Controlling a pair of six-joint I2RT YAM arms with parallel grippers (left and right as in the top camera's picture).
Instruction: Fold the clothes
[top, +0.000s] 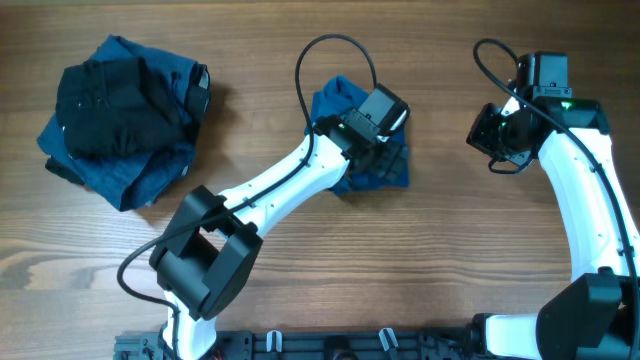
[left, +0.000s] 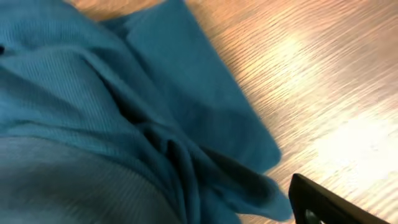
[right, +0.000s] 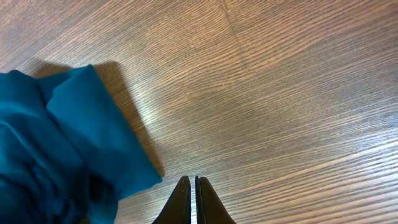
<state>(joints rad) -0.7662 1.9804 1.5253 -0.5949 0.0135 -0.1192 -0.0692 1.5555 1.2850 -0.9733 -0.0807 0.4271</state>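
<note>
- Starting at the left of the wooden table (top: 450, 250), a loose pile of clothes (top: 125, 125) lay well apart from both grippers, with a black garment (top: 105, 100) on top and dark blue ones (top: 135, 175) crumpled beneath it.
- Near the middle, a blue shirt (top: 335, 100) lay bunched into a small, creased heap on the bare wood.
- The left gripper (top: 385, 150) hung directly over the right part of that shirt, its arm reaching in from the lower left and covering much of the cloth from above.
- In the left wrist view the shirt (left: 124, 112) filled the left side, and a single black finger (left: 336, 202) showed at the lower right corner, just beside the shirt's edge and over the wood.
- The other finger was out of view, but the left gripper was released and held no cloth.
- Further right, the right gripper (top: 497, 135) sat above bare table, clear of the shirt.
- In its wrist view the right gripper (right: 194, 193) was clenched, its two fingers pressed almost together with nothing between them.
- The shirt (right: 56, 149) lay to the left of those fingers, near them but not touching.
</note>
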